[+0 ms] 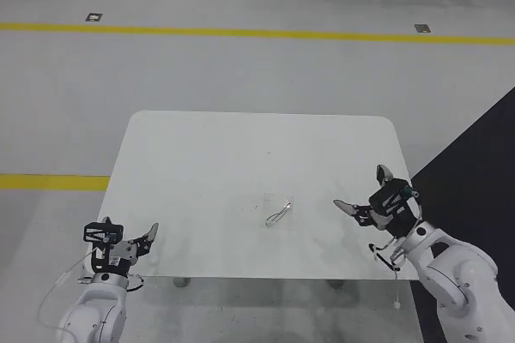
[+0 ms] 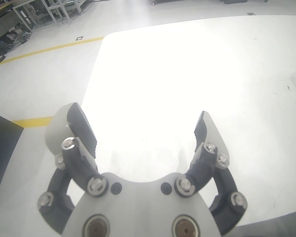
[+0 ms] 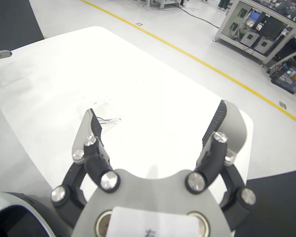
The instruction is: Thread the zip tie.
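Observation:
A thin zip tie (image 1: 279,213), bent into a narrow loop, lies flat on the white table (image 1: 240,154) a little right of the middle, toward the front edge. From the right wrist it appears as thin dark lines (image 3: 110,121) just beyond one fingertip. My right gripper (image 1: 362,190) hovers open over the table's right front part, well to the right of the tie, with nothing between its fingers. My left gripper (image 1: 130,231) stands open at the table's front left corner, far from the tie. Its fingers (image 2: 81,129) hold nothing.
The table (image 2: 187,62) has rounded corners, and its front edge lies close to both arms. A dark panel (image 1: 489,163) stands just off the right side. Yellow floor lines (image 1: 257,34) run beyond the table. Racks and benches (image 3: 259,33) stand far behind.

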